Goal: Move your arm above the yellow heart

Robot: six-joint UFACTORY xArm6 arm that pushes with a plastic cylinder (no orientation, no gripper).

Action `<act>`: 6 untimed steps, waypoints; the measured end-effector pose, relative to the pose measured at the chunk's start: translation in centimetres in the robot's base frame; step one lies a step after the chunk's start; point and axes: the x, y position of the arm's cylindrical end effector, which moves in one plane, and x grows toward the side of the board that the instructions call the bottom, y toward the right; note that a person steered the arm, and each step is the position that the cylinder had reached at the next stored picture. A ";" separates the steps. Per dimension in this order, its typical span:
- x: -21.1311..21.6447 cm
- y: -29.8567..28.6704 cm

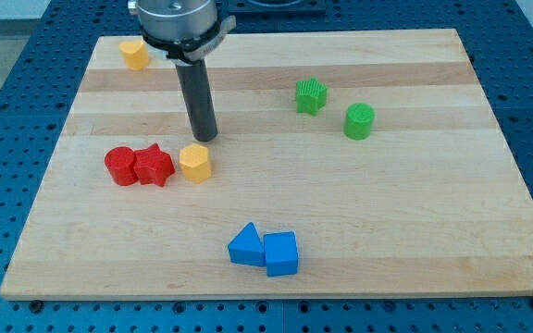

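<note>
two yellow blocks on wooden board [387, 231]. my tip [204, 139] sits just at 12 o'clock of yellow hexagon [195, 163], nr red pair [139, 166]. yellow heart [134, 54] lies far off at 11 o'clock, board's top-left corner. no pincer, just a rod.

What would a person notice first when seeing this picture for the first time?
The dark rod stands out, my tip resting just above the yellow block at centre-left. Two red blocks touch beside it on the view's left; a blue pair sits at the view's bottom.
</note>
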 end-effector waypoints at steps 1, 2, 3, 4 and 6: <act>-1.3 -3.1; -3.5 -6.4; -6.0 -10.0; -7.7 -13.3; -12.1 -19.7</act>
